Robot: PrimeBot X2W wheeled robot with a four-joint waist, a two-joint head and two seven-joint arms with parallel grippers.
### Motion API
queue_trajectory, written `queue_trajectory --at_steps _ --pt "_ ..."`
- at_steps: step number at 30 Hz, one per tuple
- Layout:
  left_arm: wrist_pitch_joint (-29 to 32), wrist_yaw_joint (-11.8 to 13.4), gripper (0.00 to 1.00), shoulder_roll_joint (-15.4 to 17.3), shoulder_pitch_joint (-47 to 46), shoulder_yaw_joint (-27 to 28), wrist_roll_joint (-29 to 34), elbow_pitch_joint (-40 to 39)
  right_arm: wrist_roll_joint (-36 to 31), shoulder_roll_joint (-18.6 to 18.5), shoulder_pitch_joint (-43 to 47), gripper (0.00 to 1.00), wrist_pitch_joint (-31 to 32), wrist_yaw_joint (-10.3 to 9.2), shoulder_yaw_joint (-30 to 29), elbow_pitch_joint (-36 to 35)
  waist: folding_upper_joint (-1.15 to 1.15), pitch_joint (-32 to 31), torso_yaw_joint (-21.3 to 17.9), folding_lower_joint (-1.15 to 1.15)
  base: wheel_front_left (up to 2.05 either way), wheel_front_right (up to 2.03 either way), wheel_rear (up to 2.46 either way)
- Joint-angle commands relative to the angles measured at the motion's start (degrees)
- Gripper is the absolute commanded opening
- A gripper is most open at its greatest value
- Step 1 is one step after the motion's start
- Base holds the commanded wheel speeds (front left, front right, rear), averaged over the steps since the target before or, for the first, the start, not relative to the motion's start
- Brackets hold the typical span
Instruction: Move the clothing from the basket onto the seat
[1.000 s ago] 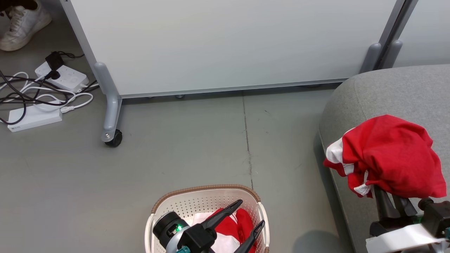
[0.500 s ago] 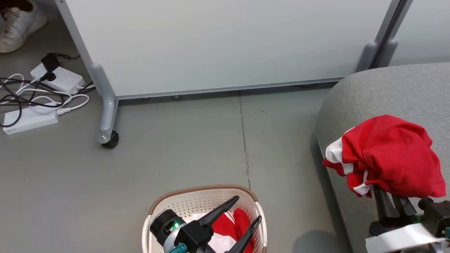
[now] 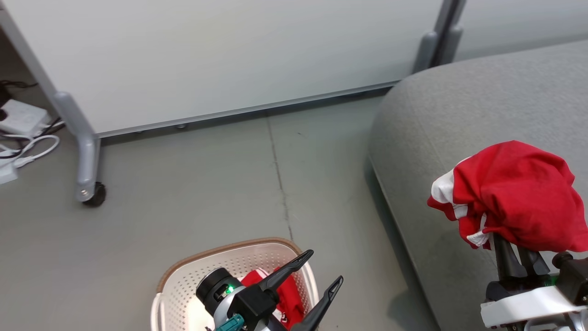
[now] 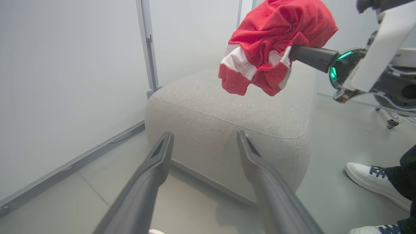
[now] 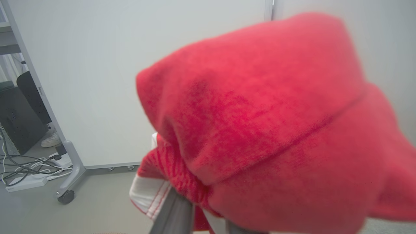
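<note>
At the far left, white power strips and cables [image 3: 18,133] lie on the grey floor, next to the castored leg of the pale partition panel [image 3: 220,59] that runs along the far side. Nearer and left of centre stands the basket [image 3: 171,281] on the floor, and a red garment with white trim [image 3: 281,294] lies bunched inside it. The left gripper [image 3: 323,266] hangs over the basket's right edge with its two dark fingers spread wide and nothing between them. To the right the seat [image 3: 459,115] takes up the far right of the scene, and the part of its grey top seen in the head and left wrist views is bare. Over its near end the right gripper [image 3: 517,257] is clamped on a second red and white garment [image 3: 514,197], which drapes over the fingertips in a loose bundle. From the left wrist view this bundle [image 4: 276,42] hangs in the air above the cushion, not touching it. A person's white shoe [image 4: 373,182] stands on the floor beyond the seat's end. As far as the pictures show, the task looks roughly midway for this piece: it is out of the basket and over the seat but not yet set down. At least one more garment is left to fetch, and how much more lies under it cannot be told.
</note>
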Motion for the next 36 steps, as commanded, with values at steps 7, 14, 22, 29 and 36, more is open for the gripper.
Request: queue_trajectory --at_steps 7,14,22,29,36 --pt "-0.04 0.02 1.00 0.52 -1.49 -0.17 0.37 -0.34 -0.41 0.41 -0.42 0.00 -0.30 0.11 -0.39 -0.39 0.00 1.65 -6.07 0.00 0.00 0.00 0.00" --pt "-0.04 0.02 1.00 0.70 -1.86 -0.48 0.41 -0.52 -0.41 0.98 -0.12 0.00 -0.30 0.11 -0.37 -0.43 0.00 2.45 -10.49 0.00 0.00 0.00 0.00" --pt "-0.04 0.02 1.00 1.40 -2.26 -1.45 0.75 -0.75 -0.11 1.61 0.41 0.00 -0.30 0.11 -0.35 -0.48 0.00 3.00 -13.24 0.00 0.00 0.00 0.00" --pt "-0.04 0.02 1.00 1.49 -2.45 -1.58 0.64 -0.65 -0.25 1.84 0.02 0.00 -0.30 0.11 -0.51 -0.29 0.00 3.27 -13.66 0.00 0.00 0.00 0.00" --pt "-0.04 0.02 1.00 1.69 -2.77 -1.41 0.50 -1.11 -0.12 2.18 -0.78 0.00 -0.30 0.11 -1.53 -1.10 0.00 4.24 -13.00 0.00 0.00 0.00 0.00"
